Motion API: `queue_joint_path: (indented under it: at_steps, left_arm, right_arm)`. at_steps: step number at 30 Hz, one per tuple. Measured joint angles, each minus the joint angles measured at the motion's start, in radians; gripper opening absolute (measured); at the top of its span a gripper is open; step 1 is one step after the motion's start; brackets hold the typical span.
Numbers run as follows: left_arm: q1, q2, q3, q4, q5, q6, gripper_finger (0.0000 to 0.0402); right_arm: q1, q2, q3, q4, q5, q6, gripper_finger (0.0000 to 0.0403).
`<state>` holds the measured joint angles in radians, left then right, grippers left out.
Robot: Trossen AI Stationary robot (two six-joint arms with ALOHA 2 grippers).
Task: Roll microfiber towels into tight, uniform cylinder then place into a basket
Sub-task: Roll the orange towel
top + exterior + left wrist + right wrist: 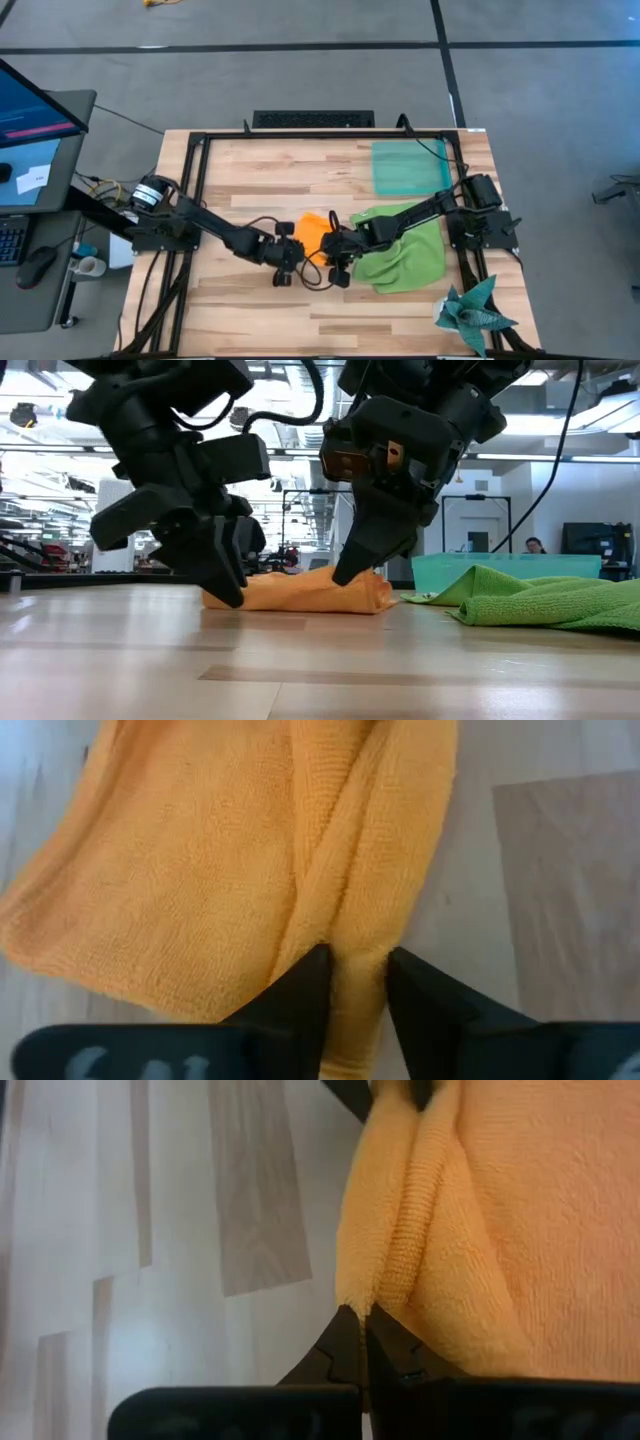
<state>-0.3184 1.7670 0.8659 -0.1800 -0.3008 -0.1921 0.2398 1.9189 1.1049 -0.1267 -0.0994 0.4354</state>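
Seen from above, the wooden table (pixel 250 310) carries, in order of size, the green towel, the basket, the orange towel and a spiky teal plant.

The green towel (pixel 405 255) lies crumpled and unrolled at about four o'clock from the table's centre. It has not been worked.

The basket (pixel 408 168) sits at about one o'clock, near the far right corner. Nothing can be seen in it.

The orange towel (pixel 312 230) lies at the centre, between the two grippers. In the low view it forms a loose, flattened bundle (pixel 305 592), not a tight cylinder. Rolling is judged to be under way, at an early stage. What remains is to tighten this roll, carry it to the basket, and repeat with the green towel.

The spiky teal plant (pixel 470 312) rests at five o'clock, at the table's near right corner, well apart from the work.

The left arm reaches in from nine o'clock. The left gripper (pixel 355 982) is tipped down at the towel's near edge, its jaws pinching a raised fold of orange cloth.

The right arm reaches in from three o'clock, crossing above the green towel. The right gripper (pixel 362 1325) meets the same edge, its jaws pressed together on a ridge of the orange towel.
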Motion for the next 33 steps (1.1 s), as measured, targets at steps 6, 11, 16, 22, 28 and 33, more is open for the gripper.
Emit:
queue_joint_path:
  at_steps: [6,11,16,22,28,33]
  left_arm:
    - [0.019,-0.003,0.002,0.007,0.173,-0.01,0.0009]
    - [0.02,-0.004,0.001,0.055,0.434,-0.151,0.0013]
    - [0.016,-0.003,-0.001,0.161,0.608,-0.389,0.0006]
    - [0.04,-0.002,-0.002,0.15,0.633,-0.501,0.0014]
    - [0.067,-0.001,-0.003,0.101,0.601,-0.536,0.0009]
    - [0.078,-0.001,-0.003,0.088,0.586,-0.536,0.001]
  right_arm:
    - [0.002,-0.001,0.0,-0.04,-0.056,-0.016,0.0016]
    - [0.026,-0.001,0.003,-0.034,-0.131,-0.043,0.0011]
    - [0.058,-0.003,0.004,-0.023,-0.225,-0.005,0.0017]
    - [0.043,-0.003,0.001,-0.009,-0.255,0.066,0.0014]
    - [-0.004,0.016,0.001,-0.032,-0.158,0.141,0.0017]
    - [-0.013,0.015,0.0,-0.036,-0.152,0.149,0.0022]
